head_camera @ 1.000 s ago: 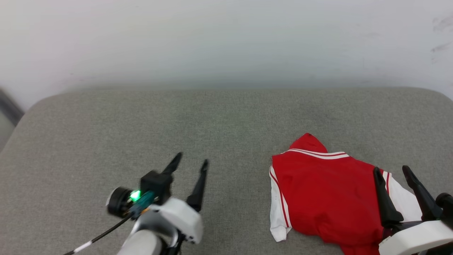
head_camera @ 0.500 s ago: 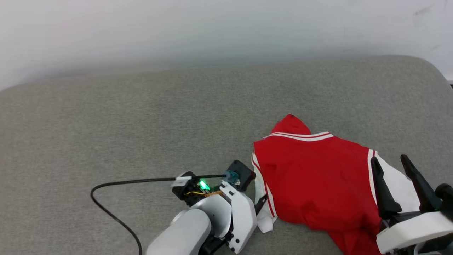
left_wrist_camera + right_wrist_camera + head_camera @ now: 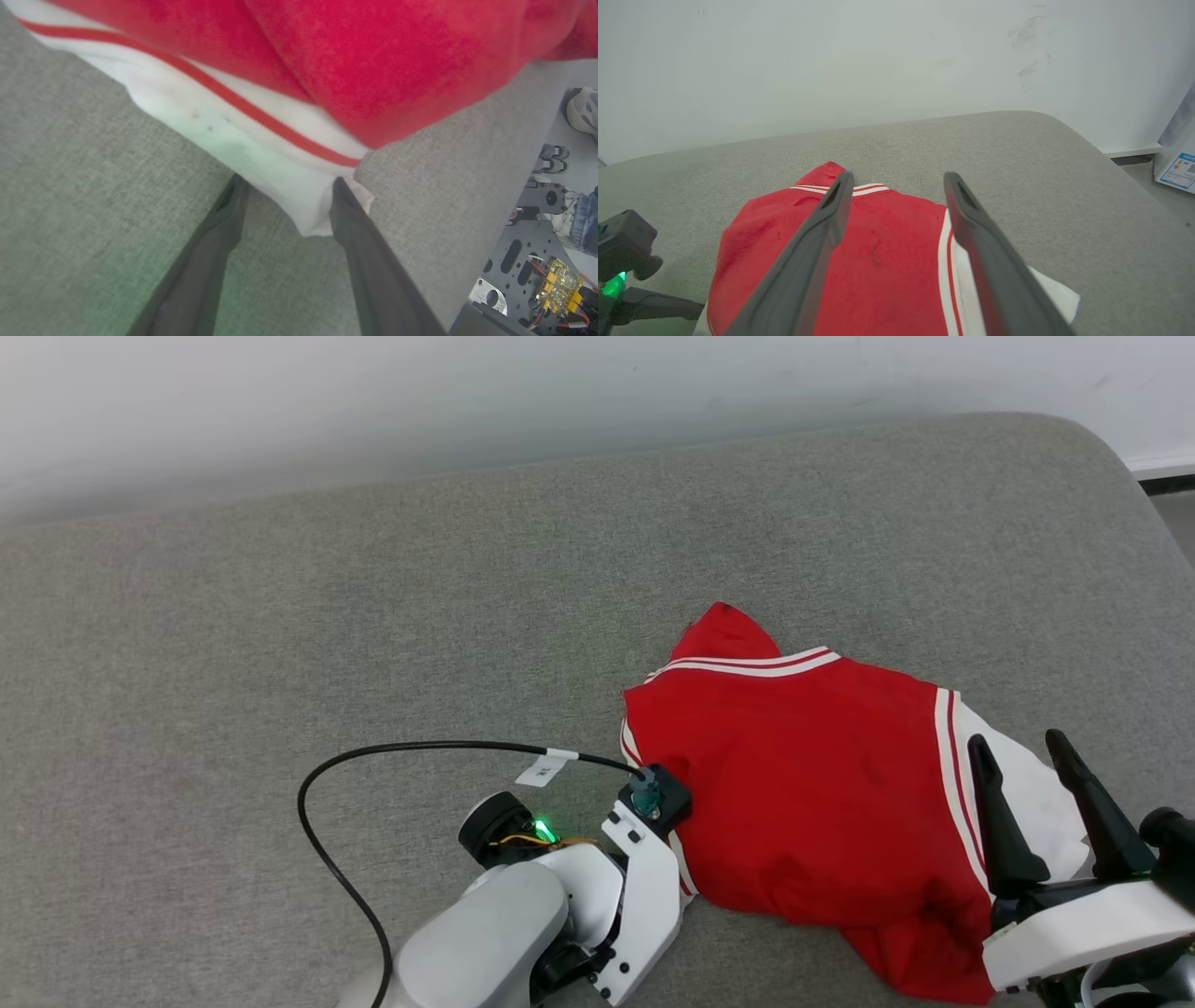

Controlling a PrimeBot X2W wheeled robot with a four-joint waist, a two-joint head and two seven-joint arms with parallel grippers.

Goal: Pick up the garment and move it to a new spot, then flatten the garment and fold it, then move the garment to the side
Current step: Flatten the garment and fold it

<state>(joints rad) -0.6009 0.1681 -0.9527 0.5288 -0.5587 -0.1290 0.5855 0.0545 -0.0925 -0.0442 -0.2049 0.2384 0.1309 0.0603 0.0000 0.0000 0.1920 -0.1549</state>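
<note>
Right, the grey woven cushion (image 3: 280, 616) lies under the garment (image 3: 803, 775), a soft red heap, rumpled, with a striped white panel at each end. Its limp white corner (image 3: 303, 210) sits between the spread fingers of my left claw (image 3: 287, 182), not pinched. I'd say close low, tips against the cushion, catching plenty of cloth. My right claw (image 3: 1016, 739) hangs wide open above the garment's right end.

A grey fabric cushion (image 3: 280, 616) with rounded corners stretched across the scene, backed by a plain white wall (image 3: 373, 401) bearing faint dark scuff marks (image 3: 1027, 32). A pale box (image 3: 1178, 163) with a blue-and-white label stood on the floor beside the cushion's corner. Off its edge showed a person's white shoe (image 3: 581, 109) and a denim-clad leg (image 3: 584, 219).
</note>
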